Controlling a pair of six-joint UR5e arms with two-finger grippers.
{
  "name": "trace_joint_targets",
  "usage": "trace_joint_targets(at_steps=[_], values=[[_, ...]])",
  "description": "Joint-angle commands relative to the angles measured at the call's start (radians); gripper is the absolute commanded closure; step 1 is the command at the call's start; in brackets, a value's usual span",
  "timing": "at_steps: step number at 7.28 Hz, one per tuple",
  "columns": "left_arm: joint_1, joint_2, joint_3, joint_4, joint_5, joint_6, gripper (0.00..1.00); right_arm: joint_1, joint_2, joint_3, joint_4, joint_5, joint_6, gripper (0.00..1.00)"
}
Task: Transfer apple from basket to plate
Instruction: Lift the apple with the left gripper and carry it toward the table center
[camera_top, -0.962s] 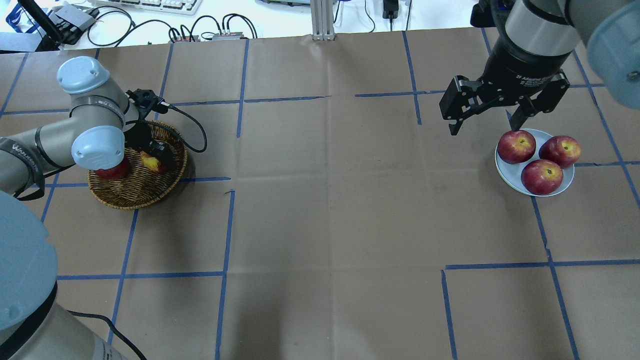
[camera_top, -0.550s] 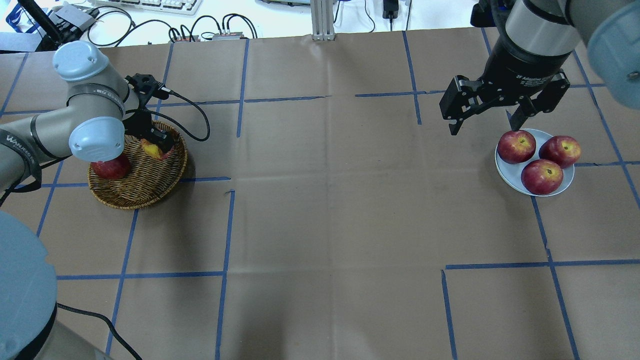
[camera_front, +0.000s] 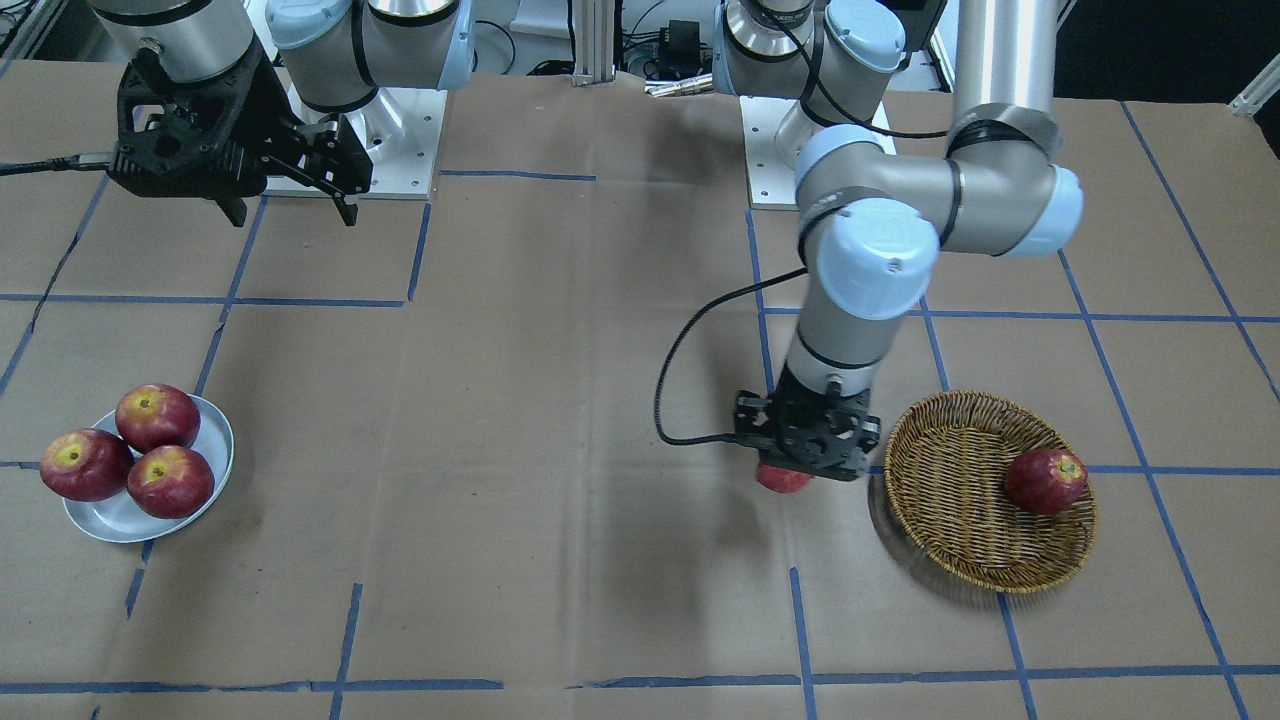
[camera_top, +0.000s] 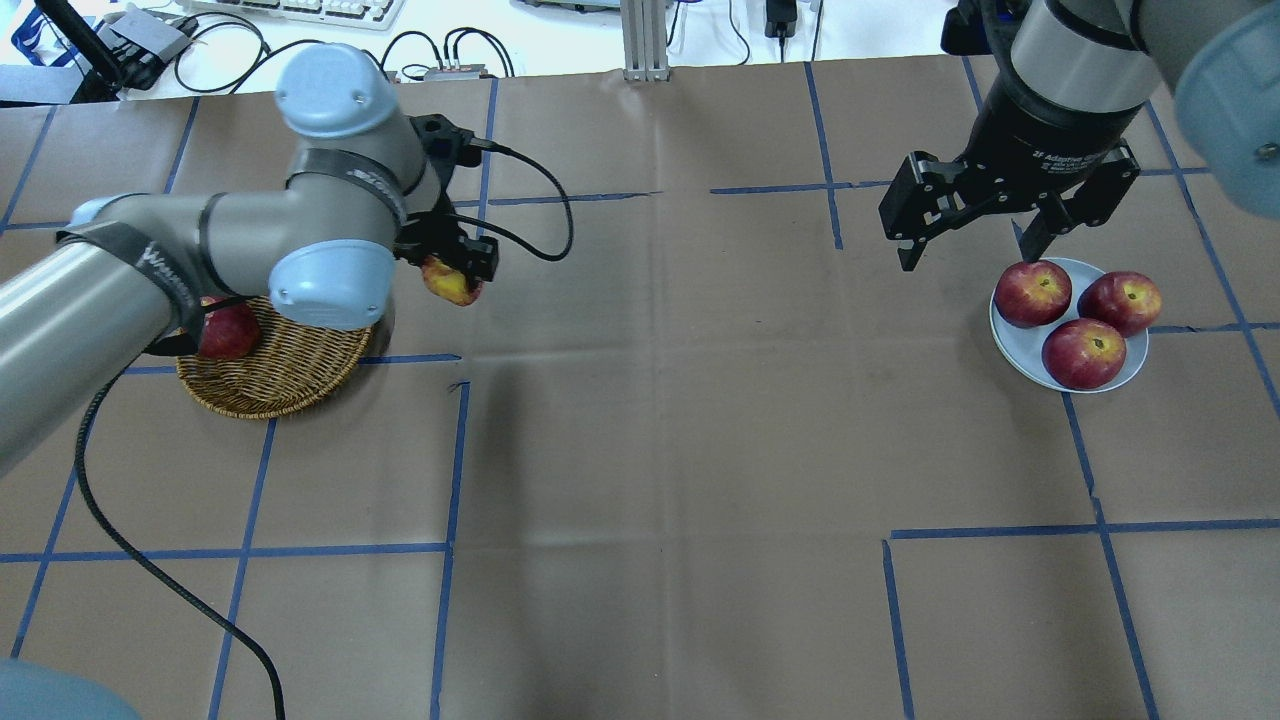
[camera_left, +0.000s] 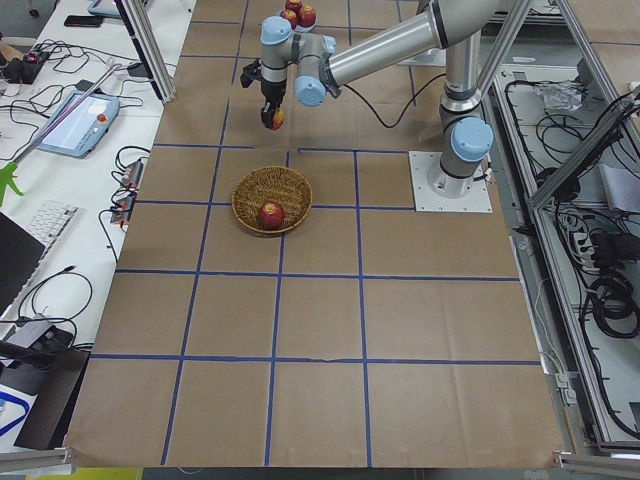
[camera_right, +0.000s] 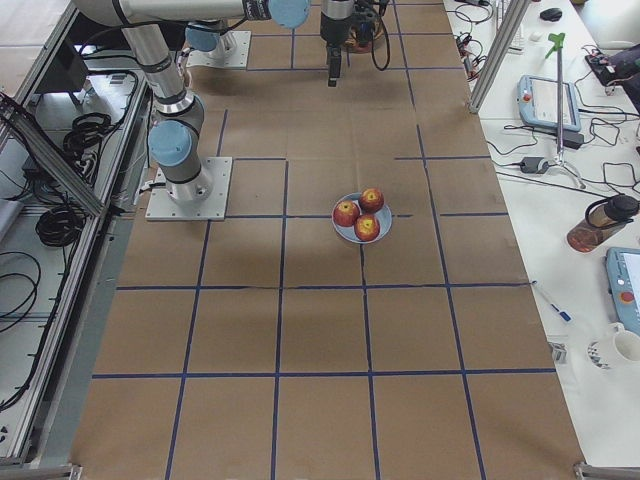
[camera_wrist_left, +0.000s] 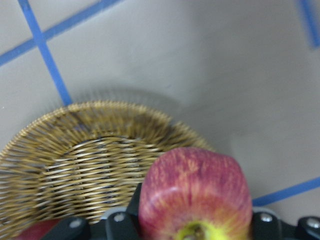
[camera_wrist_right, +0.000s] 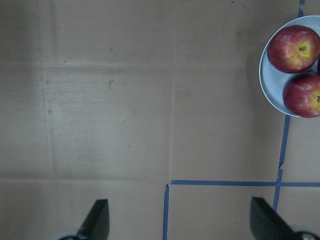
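Note:
My left gripper (camera_top: 455, 272) is shut on the pinkish-red apple (camera_top: 450, 283) with a yellow-green stem patch and holds it above the table, just past the right rim of the wicker basket (camera_top: 270, 385). The left wrist view shows the apple (camera_wrist_left: 195, 197) between the jaws with the basket (camera_wrist_left: 85, 150) behind it. The grey-white plate (camera_top: 1012, 345) lies at the far right with three dark red apples (camera_top: 1033, 293). My right gripper (camera_top: 968, 255) is open and empty, hovering just left of and behind the plate.
One dark red apple (camera_top: 228, 332) stays in the basket, partly under my left arm. The left wrist's black cable (camera_top: 540, 215) loops over the table. A metal post (camera_top: 645, 40) and cables lie at the far edge. Blue tape lines cross the brown paper.
My left gripper has lifted the pinkish apple out of the basket and carried it right, past the basket's rim. The right arm has not moved.

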Motion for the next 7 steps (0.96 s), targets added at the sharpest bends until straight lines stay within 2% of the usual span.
trace_joint_targets(at_steps=[1,3,7], values=[[-0.195,-0.066,0.02,0.009,0.003,-0.274,0.59,-0.001,0.0,0.001,0.0,0.0,0.0,0.0],[-0.288,-0.182,0.115,0.018,0.002,-0.308,0.59,-0.001,0.0,0.001,0.0,0.0,0.0,0.0],[-0.319,-0.247,0.128,0.073,0.007,-0.327,0.59,-0.001,0.0,0.001,0.0,0.0,0.0,0.0]])
